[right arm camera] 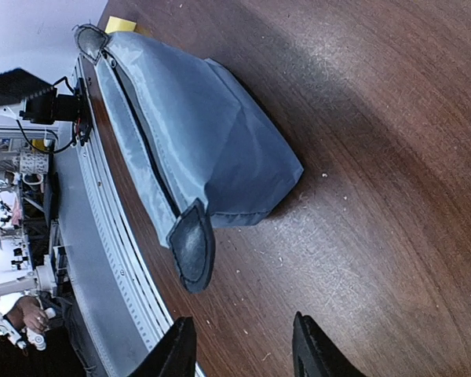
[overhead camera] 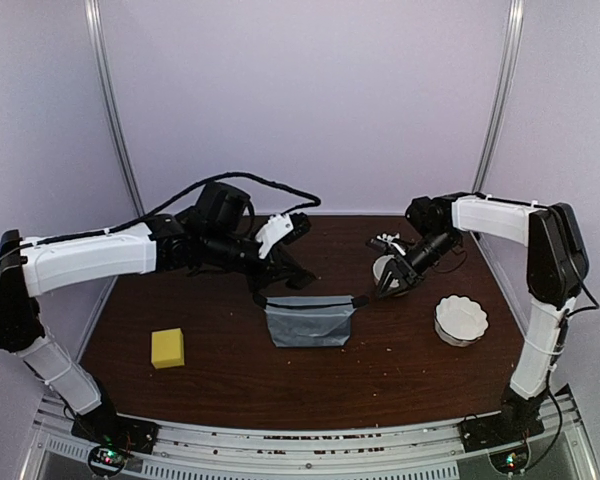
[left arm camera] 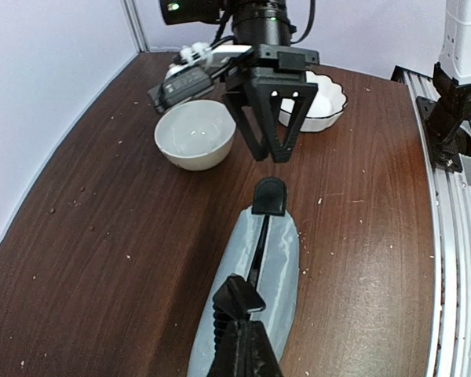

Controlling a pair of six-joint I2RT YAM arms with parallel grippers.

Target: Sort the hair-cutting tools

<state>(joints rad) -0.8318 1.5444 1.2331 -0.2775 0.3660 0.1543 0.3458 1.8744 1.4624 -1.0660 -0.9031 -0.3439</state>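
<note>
Closed left gripper (left arm camera: pixel 239 308): fingers clenched on nothing, above the grey pouch (left arm camera: pixel 282 267), at the pouch's 9 o'clock end.
Right gripper (left arm camera: pixel 272 151): fingers spread with nothing between them, hanging just above the tab at the pouch's 3 o'clock end.
Pouch position: lying mid-table between the two arms.
Clipper (left arm camera: pixel 180 85): none in view.
Other cutting tools: too small to make out.
Scalloped bowl (overhead camera: pixel 461 318): table's 3 o'clock side.
Yellow block (overhead camera: pixel 168 347): around 8 o'clock, well apart from the pouch.
</note>
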